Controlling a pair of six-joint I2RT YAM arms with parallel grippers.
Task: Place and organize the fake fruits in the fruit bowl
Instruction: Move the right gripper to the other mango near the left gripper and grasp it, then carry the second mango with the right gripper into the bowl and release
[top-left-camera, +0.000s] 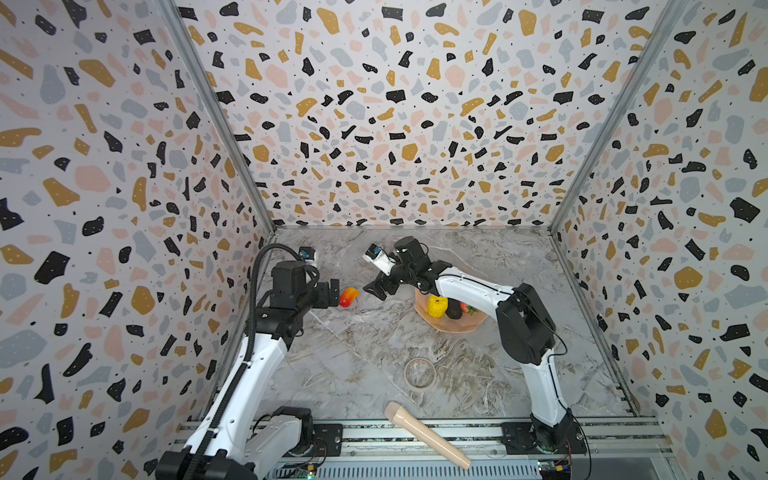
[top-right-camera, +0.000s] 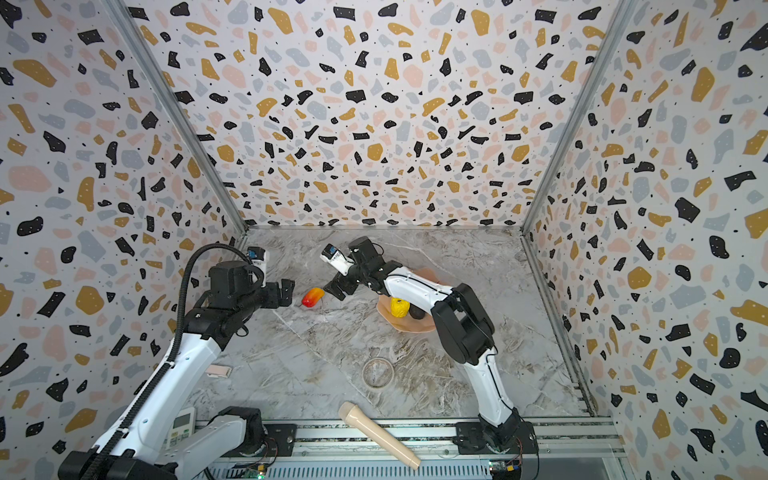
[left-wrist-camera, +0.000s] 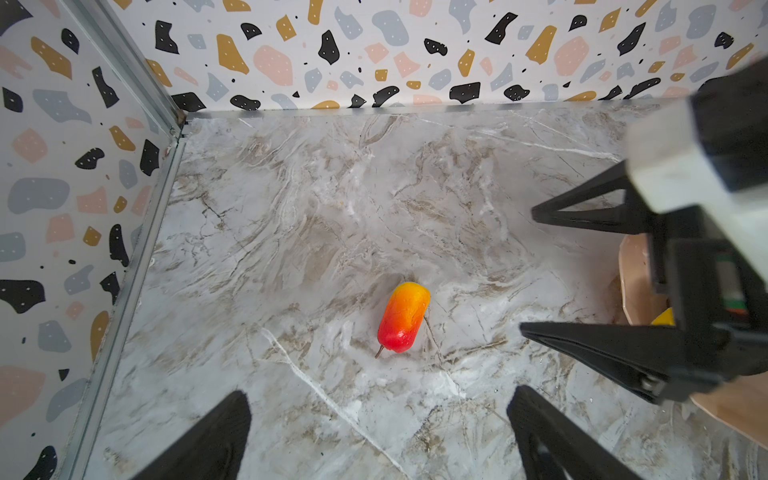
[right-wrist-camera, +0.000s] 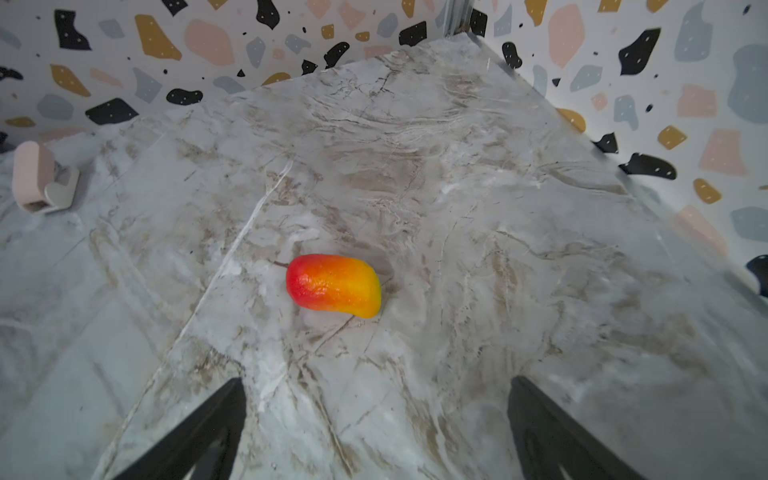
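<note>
Right wrist: glossy oblong mango (right-wrist-camera: 333, 286) on veined marble (right-wrist-camera: 457, 166); left tool (left-wrist-camera: 380, 390), right tool (right-wrist-camera: 376, 379) gaping.

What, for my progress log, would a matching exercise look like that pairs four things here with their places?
Things:
1. mango
2. bumpy yellow fruit
3. clear glass dish
4. beige cylinder

Places:
A. lying across the front rail
B. inside the fruit bowl
C. on bare marble, left of the bowl
D. on marble between the bowl and the front rail

Pairs: 1-C, 2-B, 3-D, 4-A
</note>
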